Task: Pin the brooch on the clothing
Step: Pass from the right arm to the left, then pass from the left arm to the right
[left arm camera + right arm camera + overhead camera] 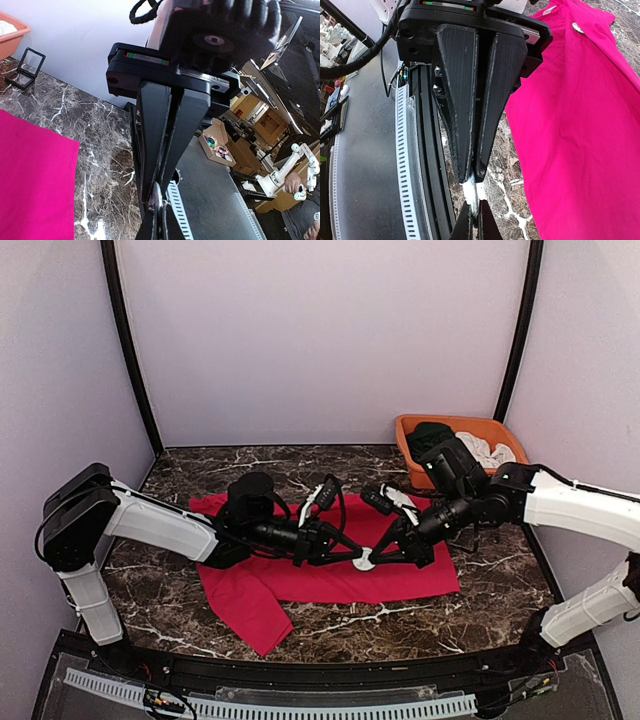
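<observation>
Red T-shirt (300, 585) matt cloth; table (500, 580) glossy veined marble; bin (404, 438) smooth orange plastic

1 red tee (300, 585) | 1 brooch (364, 561) | 1 orange bin (406, 436) | 1 grn garment (432, 432) | 1 wht garment (492, 452)

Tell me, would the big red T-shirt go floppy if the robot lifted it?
Probably floppy: the bright red short-sleeved T-shirt lies limp and creased. Lifted, it would likely drape. Pushed, it may bunch rather than slide on the dark marble table.

Robotics lab: white booth walls (320, 340), another robot arm (282, 167), cluttered desks (270, 122) behind.
</observation>
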`<state>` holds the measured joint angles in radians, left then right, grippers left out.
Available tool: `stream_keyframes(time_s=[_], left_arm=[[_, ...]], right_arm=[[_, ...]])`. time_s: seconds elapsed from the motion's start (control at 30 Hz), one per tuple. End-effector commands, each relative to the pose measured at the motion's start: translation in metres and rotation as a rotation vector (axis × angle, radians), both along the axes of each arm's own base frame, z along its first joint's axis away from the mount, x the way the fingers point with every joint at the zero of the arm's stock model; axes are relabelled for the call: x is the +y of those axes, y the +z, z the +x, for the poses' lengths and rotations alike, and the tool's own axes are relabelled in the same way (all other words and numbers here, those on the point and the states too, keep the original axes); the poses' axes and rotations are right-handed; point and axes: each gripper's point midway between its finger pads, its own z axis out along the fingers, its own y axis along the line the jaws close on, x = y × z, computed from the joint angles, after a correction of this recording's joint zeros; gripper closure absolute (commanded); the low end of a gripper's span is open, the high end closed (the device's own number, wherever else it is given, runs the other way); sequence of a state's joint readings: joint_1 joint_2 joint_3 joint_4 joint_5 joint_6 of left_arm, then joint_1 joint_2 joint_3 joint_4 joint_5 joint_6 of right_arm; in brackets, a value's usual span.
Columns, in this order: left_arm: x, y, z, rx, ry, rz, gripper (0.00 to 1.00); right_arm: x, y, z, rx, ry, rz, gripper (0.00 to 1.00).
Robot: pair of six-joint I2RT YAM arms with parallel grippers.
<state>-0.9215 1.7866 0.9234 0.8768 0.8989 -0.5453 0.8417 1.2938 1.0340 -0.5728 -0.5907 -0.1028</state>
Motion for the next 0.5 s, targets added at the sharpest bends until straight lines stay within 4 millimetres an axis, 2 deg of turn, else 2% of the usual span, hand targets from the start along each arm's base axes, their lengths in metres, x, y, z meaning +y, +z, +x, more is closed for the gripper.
stream_keyframes(time_s=[0.0, 0.07, 0.2, 0.47], left_arm=[[0.001, 0.018, 0.003, -0.020, 0.035, -0.060, 0.99], [0.003, 0.022, 0.006, -0.018, 0.051, -0.083, 0.99], [0.007, 0.030, 0.011, 0.001, 0.065, -0.135, 0.99], [0.010, 0.036, 0.012, 0.009, 0.062, -0.169, 0.99]], right_arm=[[0.009, 0.011, 0.004, 0.007, 0.008, 0.059, 0.97], [0.009, 0.013, 0.003, 0.017, 0.004, 0.083, 0.90], [0.007, 0.027, -0.001, 0.016, 0.007, 0.167, 0.83], [0.002, 0.043, 0.000, 0.029, -0.002, 0.279, 0.83]])
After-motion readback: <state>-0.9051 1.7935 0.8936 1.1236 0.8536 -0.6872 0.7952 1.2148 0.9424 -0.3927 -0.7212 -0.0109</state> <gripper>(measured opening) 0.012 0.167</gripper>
